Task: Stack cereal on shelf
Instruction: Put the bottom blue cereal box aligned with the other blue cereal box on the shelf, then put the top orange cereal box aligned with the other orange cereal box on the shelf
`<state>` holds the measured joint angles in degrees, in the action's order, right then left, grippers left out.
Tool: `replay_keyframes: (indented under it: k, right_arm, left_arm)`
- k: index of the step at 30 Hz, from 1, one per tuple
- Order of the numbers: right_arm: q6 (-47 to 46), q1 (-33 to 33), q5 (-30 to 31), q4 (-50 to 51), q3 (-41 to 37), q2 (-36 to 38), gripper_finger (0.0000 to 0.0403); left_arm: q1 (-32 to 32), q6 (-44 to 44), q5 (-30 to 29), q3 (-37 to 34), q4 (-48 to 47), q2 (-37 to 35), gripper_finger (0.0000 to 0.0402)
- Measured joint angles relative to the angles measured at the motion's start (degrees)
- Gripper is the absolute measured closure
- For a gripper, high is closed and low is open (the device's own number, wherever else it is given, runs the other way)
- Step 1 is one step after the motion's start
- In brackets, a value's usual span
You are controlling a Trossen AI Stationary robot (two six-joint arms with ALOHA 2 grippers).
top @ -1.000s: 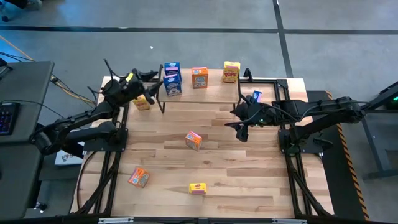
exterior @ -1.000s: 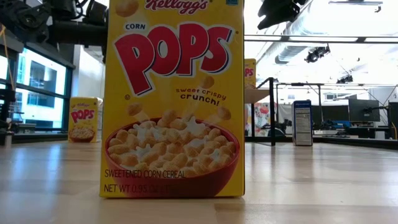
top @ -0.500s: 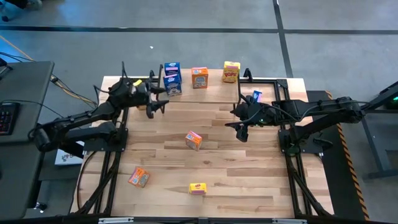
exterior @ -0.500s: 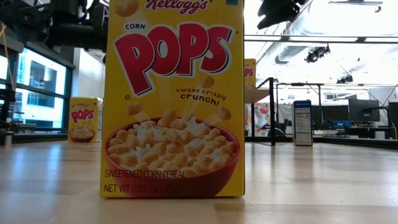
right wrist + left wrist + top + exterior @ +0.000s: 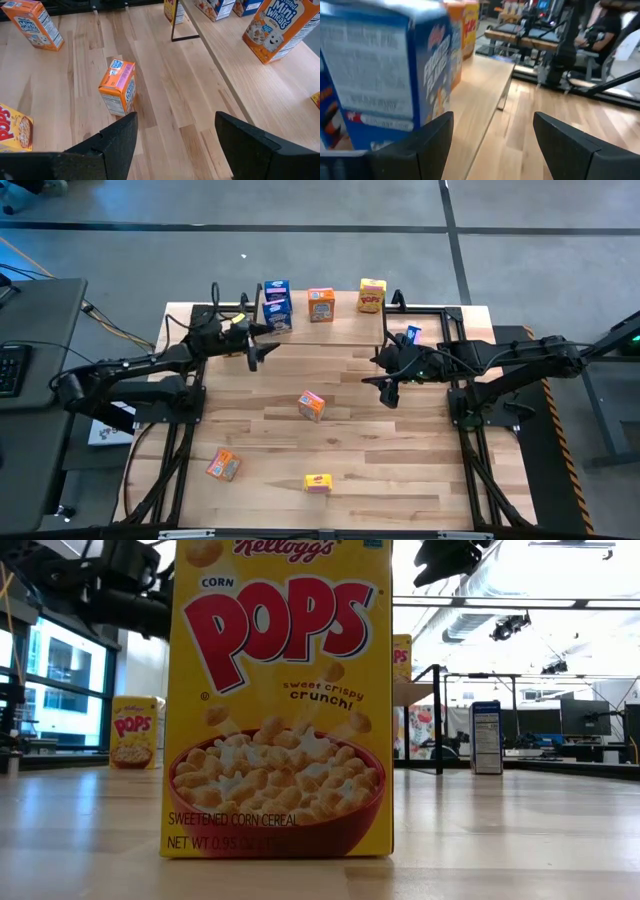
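Left gripper: spread wide and holding nothing, hovering at the near left corner of the shelf.
Blue cereal boxes: two on the shelf, one behind the other, just ahead of the left gripper and a little to one side; in the left wrist view the nearer blue box fills the space right in front of the fingers, not touching them.
Shelf: a low light wood plank at the back of the counter, reaching from the left gripper across to the right gripper.
On the shelf: beyond the blue boxes, going away from the left gripper, an upright orange cereal box, then an upright yellow cereal box.
Right gripper: fingers apart and holding nothing, hanging over the counter just in front of the shelf's right end.
Single blue box: on the counter behind the right gripper, beside the shelf's right end.
Orange box mid-counter: standing ahead of the right gripper and apart from it; the right wrist view shows it upright between the fingers' line of sight.
Boxes at the counter's front: a second orange box and a yellow box, both well apart from either gripper.
Yellow box by the shelf's left leg: seen in the low view and the right wrist view, standing on the counter.
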<state>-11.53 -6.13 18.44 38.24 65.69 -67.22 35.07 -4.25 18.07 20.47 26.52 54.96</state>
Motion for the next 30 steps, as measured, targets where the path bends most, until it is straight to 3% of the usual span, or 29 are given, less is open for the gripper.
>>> replay_keyframes:
  k: [19, 30]
  right_arm:
    - [0.0, 0.0, 0.0, 0.0, 0.0, 0.0, 0.0143]
    - [-2.4, 0.0, 0.0, 0.0, 0.0, 0.0, 0.0143]
  left_arm:
    - [-0.2, 0.2, -3.4, 0.1, 1.7, 2.4, 0.0135]
    - [-3.8, -1.7, -2.9, -0.1, 3.0, -2.0, 0.0135]
